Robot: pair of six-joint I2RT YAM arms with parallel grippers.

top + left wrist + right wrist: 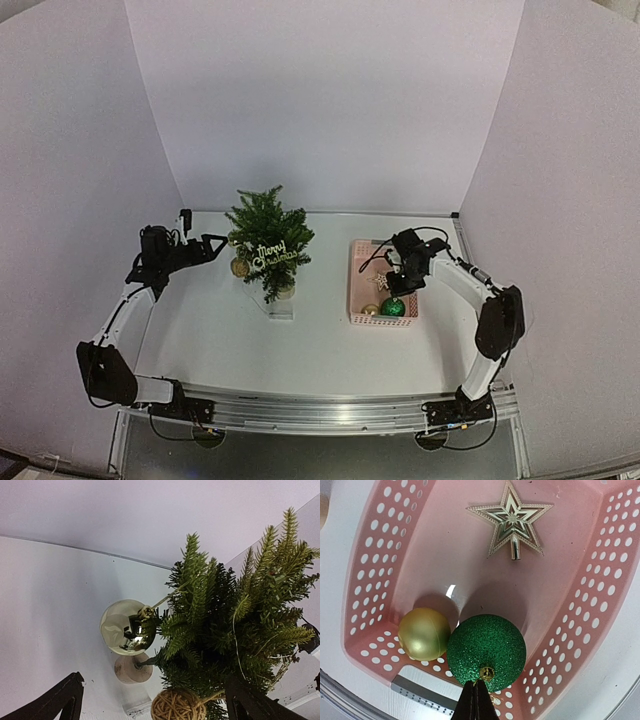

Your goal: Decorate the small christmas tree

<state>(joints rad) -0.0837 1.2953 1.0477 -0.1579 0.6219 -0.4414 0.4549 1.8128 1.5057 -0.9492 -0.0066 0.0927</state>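
The small christmas tree (pixel 270 240) (pixel 235 625) stands at the back left on a pale base (pixel 132 667). It carries a shiny gold ball (pixel 127 627), a twine ball (pixel 178 706) and a "Merry Christmas" sign (pixel 277 252). My left gripper (pixel 215 243) (pixel 155 687) is open just left of the tree, holding nothing. In the pink basket (pixel 360 285) (pixel 375 565), my right gripper (pixel 400 283) (pixel 475 687) is pinched shut at the gold cap of a green glitter ball (pixel 486 650) (pixel 392 307), on its hanging loop.
A matte gold ball (pixel 423 633) touches the green one in the basket's near corner. A glittery star topper (pixel 511 522) lies further back in the basket. A small clear plate (pixel 280 312) lies in front of the tree. White walls enclose the table on three sides.
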